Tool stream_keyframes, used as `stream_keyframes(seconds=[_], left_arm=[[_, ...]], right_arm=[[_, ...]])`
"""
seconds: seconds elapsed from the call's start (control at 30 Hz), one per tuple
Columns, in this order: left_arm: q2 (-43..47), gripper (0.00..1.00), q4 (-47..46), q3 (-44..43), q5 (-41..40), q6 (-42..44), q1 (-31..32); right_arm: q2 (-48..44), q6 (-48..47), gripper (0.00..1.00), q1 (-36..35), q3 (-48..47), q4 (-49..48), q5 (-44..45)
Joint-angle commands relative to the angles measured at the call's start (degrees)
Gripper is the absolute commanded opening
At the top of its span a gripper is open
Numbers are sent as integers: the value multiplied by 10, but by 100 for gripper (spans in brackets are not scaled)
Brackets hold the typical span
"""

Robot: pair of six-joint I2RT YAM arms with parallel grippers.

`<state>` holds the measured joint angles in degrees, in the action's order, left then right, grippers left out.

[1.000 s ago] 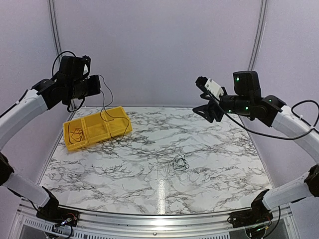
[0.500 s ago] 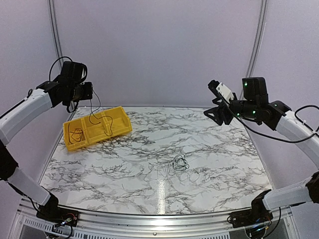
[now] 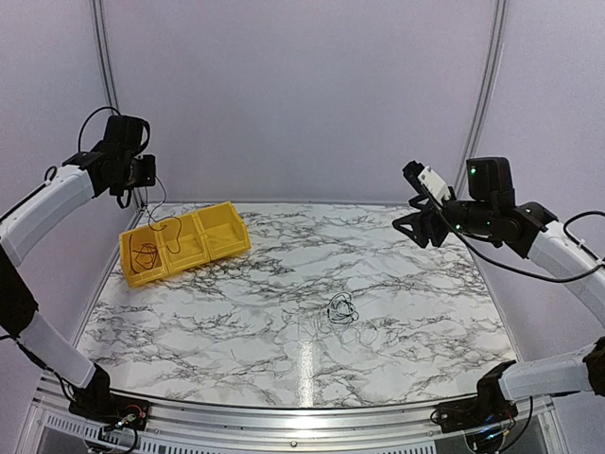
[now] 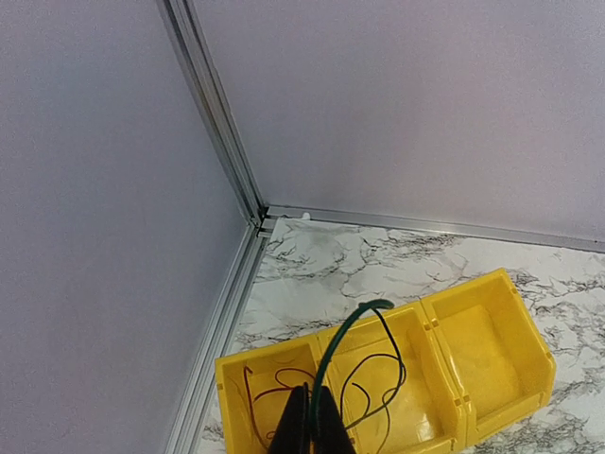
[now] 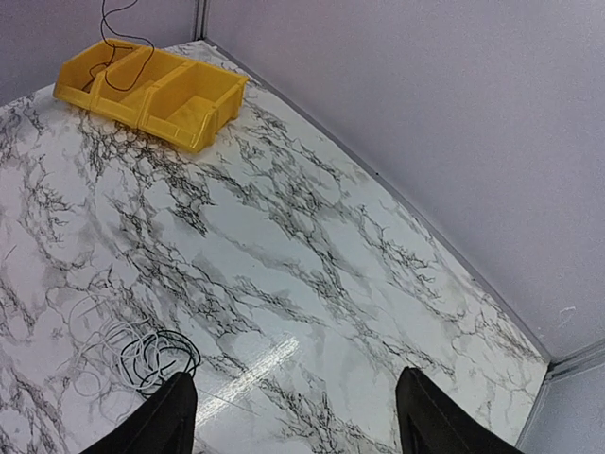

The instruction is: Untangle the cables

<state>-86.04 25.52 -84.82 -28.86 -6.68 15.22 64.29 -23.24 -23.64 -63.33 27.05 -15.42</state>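
Pinched shut in left gripper [image 4: 308,409]: thin greenish cable [image 4: 352,322], looping down into middle compartment of yellow bin [image 4: 482,350] near far-left corner. Small dark-and-pale tangle [image 3: 342,309] mid-table, well apart from edges. Right gripper [image 5: 293,416] spread wide, holding nothing, above bare marble table [image 3: 454,303].

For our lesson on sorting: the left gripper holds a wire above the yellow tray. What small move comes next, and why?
Probably lower the left gripper slightly and open it: its wire dangles into the middle compartment of the tray, so it should drop in there.
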Motion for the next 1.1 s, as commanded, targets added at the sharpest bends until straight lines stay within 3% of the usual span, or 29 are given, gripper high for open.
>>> stream_keyframes(seconds=[0.0, 1.07], left_arm=[[10, 0, -1, -8, -10, 13, -4], [-198, 0, -74, 41, 83, -95, -6]], right_arm=[[-6, 17, 73, 9, 0, -14, -11], [-24, 66, 73, 78, 49, -26, -42]])
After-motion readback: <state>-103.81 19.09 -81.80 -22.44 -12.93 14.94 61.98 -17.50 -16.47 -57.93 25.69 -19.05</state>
